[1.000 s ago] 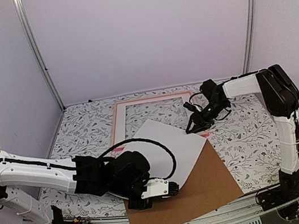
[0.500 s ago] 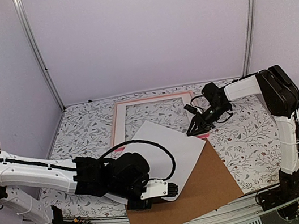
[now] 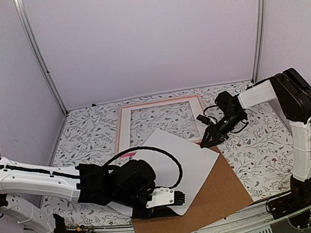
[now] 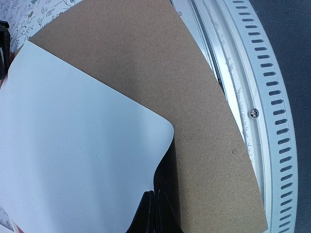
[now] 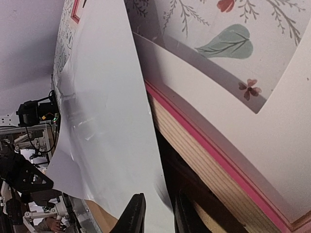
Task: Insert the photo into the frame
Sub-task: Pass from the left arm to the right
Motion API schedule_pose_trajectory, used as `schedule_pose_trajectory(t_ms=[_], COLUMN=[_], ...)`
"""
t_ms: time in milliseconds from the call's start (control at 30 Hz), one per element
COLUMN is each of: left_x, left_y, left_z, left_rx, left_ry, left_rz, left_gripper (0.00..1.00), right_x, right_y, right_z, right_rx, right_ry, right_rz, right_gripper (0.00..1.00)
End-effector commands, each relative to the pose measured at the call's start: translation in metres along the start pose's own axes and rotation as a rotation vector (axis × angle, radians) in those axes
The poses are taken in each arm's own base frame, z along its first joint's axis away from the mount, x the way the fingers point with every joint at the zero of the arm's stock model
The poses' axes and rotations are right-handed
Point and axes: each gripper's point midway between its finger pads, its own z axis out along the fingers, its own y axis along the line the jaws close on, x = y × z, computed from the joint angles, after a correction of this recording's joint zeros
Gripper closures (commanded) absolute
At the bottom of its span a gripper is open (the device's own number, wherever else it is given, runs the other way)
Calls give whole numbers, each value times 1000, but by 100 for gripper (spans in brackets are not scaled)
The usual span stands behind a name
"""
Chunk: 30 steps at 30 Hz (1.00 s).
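The photo [image 3: 168,156] lies face down with its white back up, overlapping the pink frame's [image 3: 156,102] near rail and the brown board. My left gripper [image 3: 178,197] is shut on its near corner. In the left wrist view the white sheet [image 4: 73,145] curls up at the closed fingers [image 4: 156,213], and its dark glossy side shows beneath. My right gripper [image 3: 208,140] is at the photo's right corner, by the frame's near right corner. In the right wrist view its jaws [image 5: 158,213] stand slightly apart, with the sheet's [image 5: 102,121] edge between them, beside the frame's pink edge [image 5: 209,148].
The brown backing board [image 3: 216,193] lies under the photo at the table's near edge and also shows in the left wrist view [image 4: 194,87]. A white mat [image 5: 272,141] with an opening sits in the frame. The metal table rim [image 4: 262,97] runs just past the board.
My left gripper has kept hold of the photo's near corner over the board. My right gripper has moved right and nearer, from the frame's rail to the photo's right corner.
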Motion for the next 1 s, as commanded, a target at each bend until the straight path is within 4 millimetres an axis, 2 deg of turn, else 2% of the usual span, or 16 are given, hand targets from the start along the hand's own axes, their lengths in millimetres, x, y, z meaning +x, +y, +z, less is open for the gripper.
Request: schedule_pose_trajectory(t_ms=[0, 300, 600, 767, 967], left_x=[1, 1, 1, 1, 0], left_y=[-4, -4, -4, -3, -5], left_z=[6, 5, 5, 4, 4], left_rx=[-4, -9, -15, -19, -16], left_ry=[1, 2, 2, 2, 4], left_rz=[11, 16, 19, 15, 6], left_gripper=[97, 97, 96, 89, 81], right_x=[5, 21, 25, 21, 9], right_y=[15, 10, 10, 10, 22], right_z=[-8, -5, -4, -6, -17], right_rx=[-33, -16, -5, 9, 10], right_ry=[-5, 26, 34, 19, -32], right_rz=[-19, -5, -12, -27, -64], right_gripper=[78, 79, 85, 100, 100])
